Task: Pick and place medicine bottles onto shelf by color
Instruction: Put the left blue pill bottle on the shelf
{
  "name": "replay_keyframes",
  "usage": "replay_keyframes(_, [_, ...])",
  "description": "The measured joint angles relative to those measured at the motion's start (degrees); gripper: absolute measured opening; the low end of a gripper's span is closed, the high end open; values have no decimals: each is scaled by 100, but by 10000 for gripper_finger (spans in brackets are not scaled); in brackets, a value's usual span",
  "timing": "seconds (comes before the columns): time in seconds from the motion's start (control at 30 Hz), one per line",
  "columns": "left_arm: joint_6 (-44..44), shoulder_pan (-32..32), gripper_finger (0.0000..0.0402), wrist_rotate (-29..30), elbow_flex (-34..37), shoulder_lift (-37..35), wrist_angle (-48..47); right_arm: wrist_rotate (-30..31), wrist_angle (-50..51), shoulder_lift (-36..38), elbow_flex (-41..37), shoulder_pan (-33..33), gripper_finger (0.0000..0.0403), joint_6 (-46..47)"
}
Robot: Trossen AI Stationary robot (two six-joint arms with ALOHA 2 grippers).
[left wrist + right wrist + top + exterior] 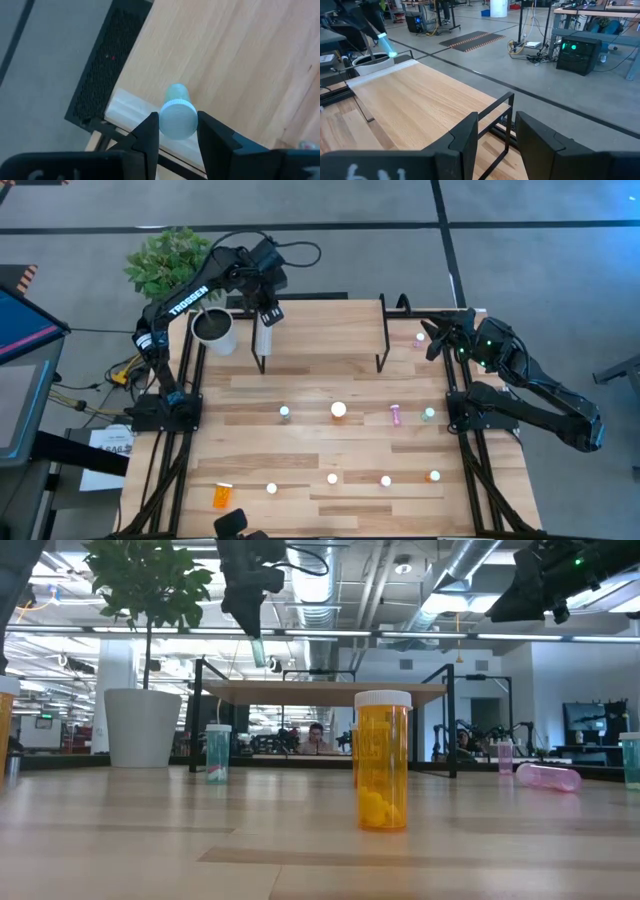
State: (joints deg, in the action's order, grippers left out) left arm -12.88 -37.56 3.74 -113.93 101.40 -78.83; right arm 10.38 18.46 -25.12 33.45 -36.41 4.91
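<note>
Teal bottle (176,116) held by left gripper (177,132) above shelf (225,55).

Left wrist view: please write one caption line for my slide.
Left gripper holds a teal medicine bottle by its white cap above the shelf edge.

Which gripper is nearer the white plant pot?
Left. The left gripper, holding a teal bottle, hangs just beside the white plant pot; the right gripper is across the shelf.
</note>
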Motion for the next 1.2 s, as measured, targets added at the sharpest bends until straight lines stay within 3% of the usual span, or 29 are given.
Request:
replay_keyframes(0.67, [-218, -97, 96, 163, 543, -1, 642, -1, 2, 1, -1, 0, 155, 3])
replay_keyframes(1.2, [-530, -367, 96, 163, 613, 4, 263, 0, 4, 0, -2, 0, 155, 24])
